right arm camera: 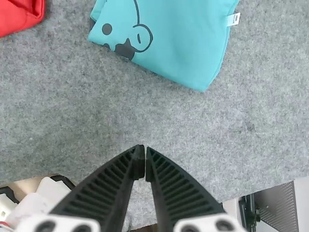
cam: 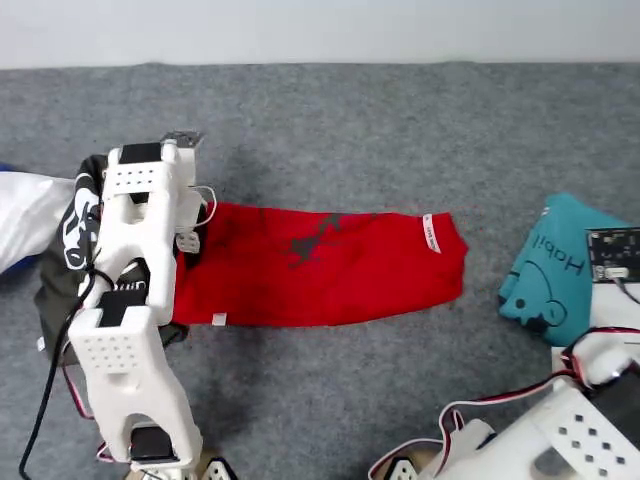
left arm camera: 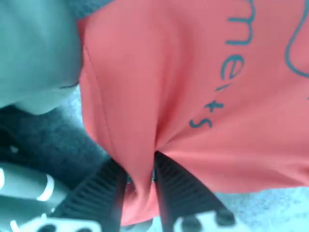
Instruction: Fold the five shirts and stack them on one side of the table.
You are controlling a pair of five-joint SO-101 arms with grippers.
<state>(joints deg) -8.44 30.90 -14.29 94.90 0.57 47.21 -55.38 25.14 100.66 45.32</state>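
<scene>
Grey carpeted table [cam: 330,120], pale wall beyond the far edge. Across the middle, red shirt [cam: 330,265] folded into a long band, lying flat, white label near its right end. At its left end, left gripper [left arm camera: 140,179] — clamped onto a pinch of the red cloth, fabric bunched between the fingers. Under that arm at the left edge, dark shirt [cam: 55,295] crumpled, white garment [cam: 25,215] just beside it. By the right edge, teal shirt [right arm camera: 178,38] folded, well apart from the red one. Near it, right gripper [right arm camera: 145,154] — pressed closed on nothing, over bare grey surface.
</scene>
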